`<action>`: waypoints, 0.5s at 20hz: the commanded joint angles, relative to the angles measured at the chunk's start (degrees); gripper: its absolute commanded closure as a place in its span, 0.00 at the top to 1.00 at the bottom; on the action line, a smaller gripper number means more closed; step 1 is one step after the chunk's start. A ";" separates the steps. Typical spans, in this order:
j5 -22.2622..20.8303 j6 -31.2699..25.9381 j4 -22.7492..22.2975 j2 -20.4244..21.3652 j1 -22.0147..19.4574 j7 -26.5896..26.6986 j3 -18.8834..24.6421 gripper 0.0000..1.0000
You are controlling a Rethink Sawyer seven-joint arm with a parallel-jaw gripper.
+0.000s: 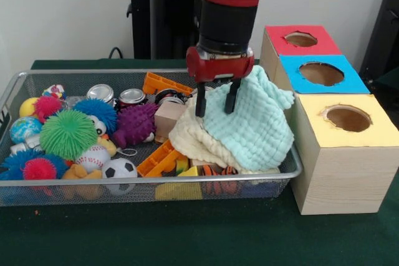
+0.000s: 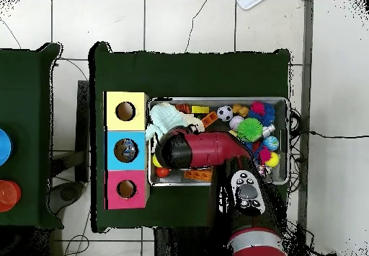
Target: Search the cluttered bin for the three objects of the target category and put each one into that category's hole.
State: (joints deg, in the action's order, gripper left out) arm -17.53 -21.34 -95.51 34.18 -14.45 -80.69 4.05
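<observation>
The wire mesh bin (image 1: 156, 182) holds many toys; it also shows in the overhead view (image 2: 290, 134). Two silver cans stand at its back wall: one plain (image 1: 101, 93), one with a red side (image 1: 131, 97). A dark round rim (image 1: 169, 96) beside them may be a third can; I cannot tell. My gripper (image 1: 216, 105) is open at the bin's right end, with its fingers (image 1: 201, 105) above a mint green cloth (image 1: 252, 126) that lies bunched over a cream cloth (image 1: 184, 135). In the overhead view my arm (image 2: 205, 150) hides the gripper.
Three wooden boxes with round holes stand right of the bin: red top (image 1: 301, 39), blue top (image 1: 321, 73), yellow top (image 1: 348, 118). Spiky rubber balls (image 1: 67, 134), a purple spiky toy (image 1: 134, 123), small sports balls (image 1: 120, 168) and orange plastic pieces (image 1: 161, 159) fill the bin.
</observation>
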 commanded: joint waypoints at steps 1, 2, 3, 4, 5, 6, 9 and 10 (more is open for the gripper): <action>1.45 5.93 5.51 -13.41 -3.24 -9.61 2.09 1.00; 1.08 7.95 6.69 -15.33 -3.32 -9.64 2.37 1.00; 0.86 9.31 8.50 -17.54 -2.98 -9.87 2.05 1.00; 0.88 10.57 10.24 -19.72 -2.69 -10.11 1.86 1.00; 0.98 11.42 11.96 -21.50 -2.04 -10.52 1.12 1.00; 1.09 12.26 13.67 -23.28 -1.39 -10.93 0.39 1.00; 2.46 11.57 16.39 -25.83 0.16 -11.68 -1.49 1.00; 2.91 10.94 16.96 -26.25 0.51 -11.68 -1.90 1.00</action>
State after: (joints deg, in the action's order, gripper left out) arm -16.82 -14.51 -88.59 21.14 -15.66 -80.71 2.89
